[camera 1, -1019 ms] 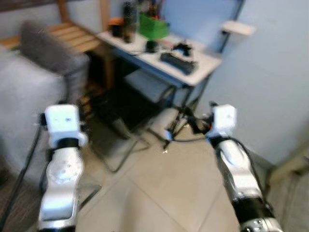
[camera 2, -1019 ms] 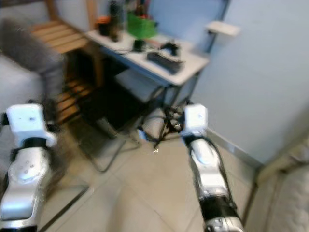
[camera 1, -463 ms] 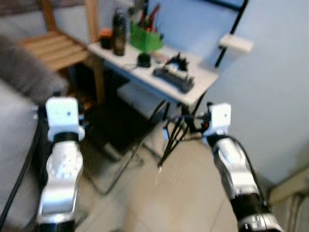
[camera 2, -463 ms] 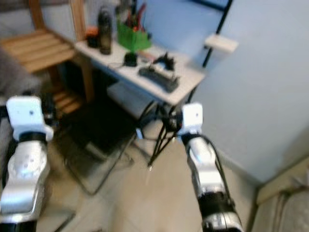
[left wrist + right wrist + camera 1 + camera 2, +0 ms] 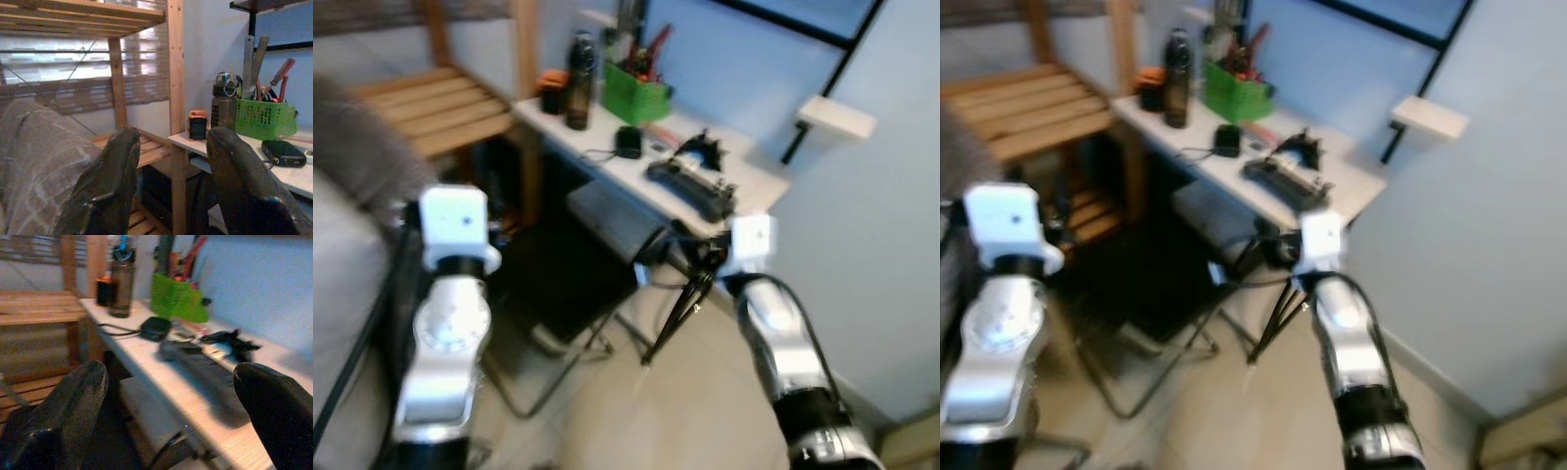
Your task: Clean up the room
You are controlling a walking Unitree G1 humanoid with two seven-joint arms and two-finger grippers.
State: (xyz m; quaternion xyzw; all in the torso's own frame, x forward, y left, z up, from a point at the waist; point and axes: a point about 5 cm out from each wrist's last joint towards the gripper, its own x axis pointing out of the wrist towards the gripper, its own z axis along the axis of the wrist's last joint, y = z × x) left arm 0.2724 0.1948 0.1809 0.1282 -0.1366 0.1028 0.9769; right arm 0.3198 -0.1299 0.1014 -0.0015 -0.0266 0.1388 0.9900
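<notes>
As the robot closes on the small white folding table (image 5: 759, 186), the whole picture shifts compared with a second ago: the table and its clutter now sit larger and nearer the middle of the head views, which is the camera moving and not the things. The blur fits a robot still walking. On the tabletop stand a dark tall bottle (image 5: 578, 69), a small orange-and-black jar (image 5: 549, 93), a bright green mesh basket of red-handled tools (image 5: 635, 96), a flat black square device with a cable (image 5: 627, 141), and a long black gadget (image 5: 690, 188) near the front edge. To the robot's left are a slatted wooden shelf (image 5: 435, 98) and a grey cushion (image 5: 39, 147).

Both arms are raised in front of the body. The left gripper (image 5: 171, 176) has its fingers spread and holds nothing; it points toward the wooden shelf and the far end of the table. The right gripper (image 5: 166, 431) is spread wide as well, empty, aimed along the tabletop with the long black gadget just ahead of it.

For the task, I judge this an approach: the robot has come within closer range of the cluttered table, the likeliest place to tidy. Which item it means to take, the pictures do not settle, though the right gripper is best placed for something near the front edge.
</notes>
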